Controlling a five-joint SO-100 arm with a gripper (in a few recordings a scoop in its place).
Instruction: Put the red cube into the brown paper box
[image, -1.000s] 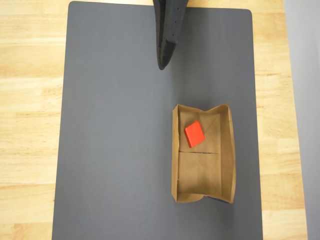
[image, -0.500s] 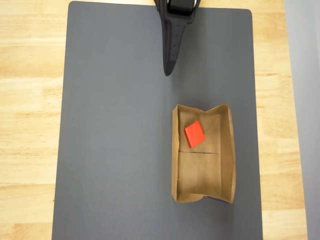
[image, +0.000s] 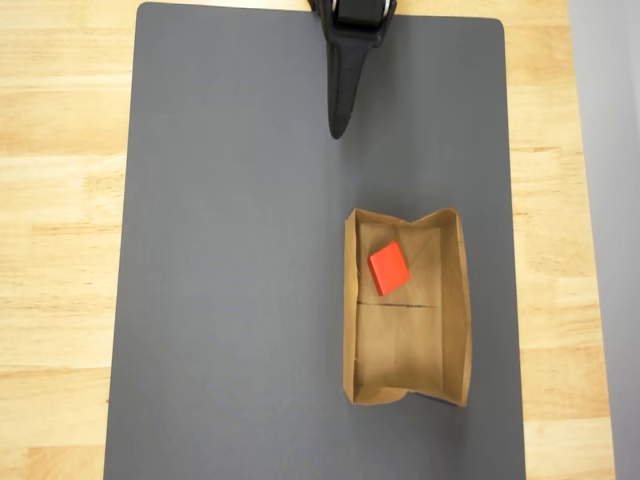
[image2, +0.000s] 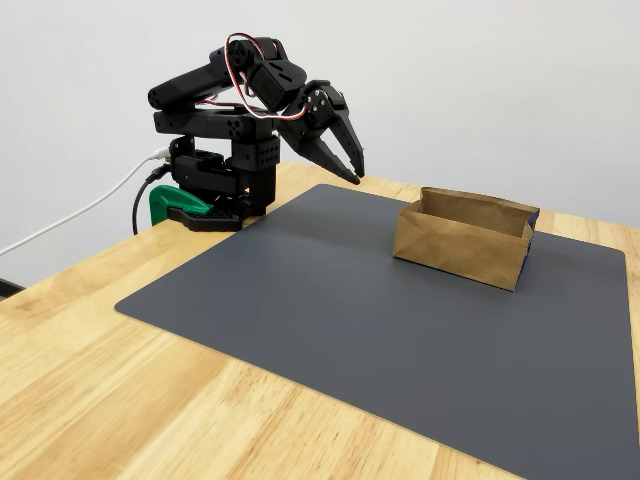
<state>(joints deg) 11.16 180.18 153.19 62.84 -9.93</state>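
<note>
A: Nearest us in the fixed view we see the light wooden table (image2: 120, 390), and on it the dark grey rectangular mat (image2: 330, 300). What sits on the mat?

B: The brown paper box, an open-topped tray of folded kraft paper (image2: 462, 238), upright on the mat's right part. From overhead we see the same box (image: 458, 300) with a seam across its floor.

A: And the small bright red cube (image: 389, 268)?

B: Inside the box, flat on the floor, in the half nearer the arm, just beside the seam.

A: Beyond the box?

B: The black two-finger gripper (image2: 352, 171) hangs over the mat's far edge, well apart from the box. Its fingers are closed; it grasps nothing. Overhead, the gripper (image: 339, 127) points toward the box.
</note>
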